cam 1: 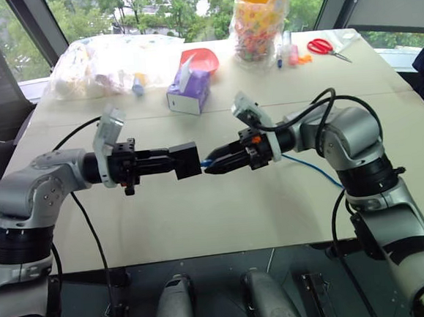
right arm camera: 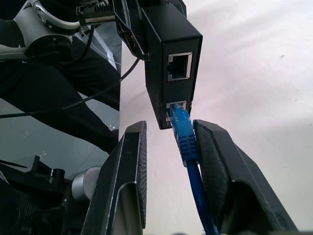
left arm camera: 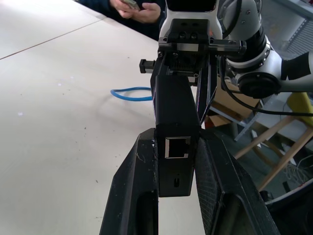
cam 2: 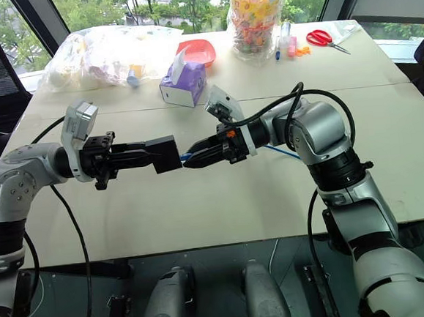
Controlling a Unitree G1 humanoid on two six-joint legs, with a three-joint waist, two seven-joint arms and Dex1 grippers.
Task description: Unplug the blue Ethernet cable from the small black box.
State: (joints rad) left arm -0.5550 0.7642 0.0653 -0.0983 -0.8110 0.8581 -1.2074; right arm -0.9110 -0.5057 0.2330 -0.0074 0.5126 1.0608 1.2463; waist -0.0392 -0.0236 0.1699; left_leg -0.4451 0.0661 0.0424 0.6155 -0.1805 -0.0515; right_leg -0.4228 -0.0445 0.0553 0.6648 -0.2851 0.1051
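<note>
Bare counter (cam 1: 224, 216) under and in front of both pincers, free to pass. Tissue box (cam 1: 189, 92) stands just behind them; bag (cam 1: 109, 64), red bowl (cam 1: 203, 58), candy jar (cam 1: 261, 19) and scissors (cam 1: 326, 47) crowd the far edge.

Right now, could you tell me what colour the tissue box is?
The tissue box is purple, clearest in the left eye view.

The small black box (cam 1: 187, 160) hangs above the table (cam 1: 224, 216) between the two grippers, the left gripper (cam 1: 170, 162) on its left, the right gripper (cam 1: 216, 164) on its right. The Ethernet cable (right arm camera: 185, 139) seems to sit at the box's lower port and trails right across the table. Behind stand a tissue box (cam 1: 189, 91), a bowl (cam 1: 203, 58) and a jar (cam 1: 260, 22), with scissors (cam 1: 326, 47) to the jar's right.
</note>
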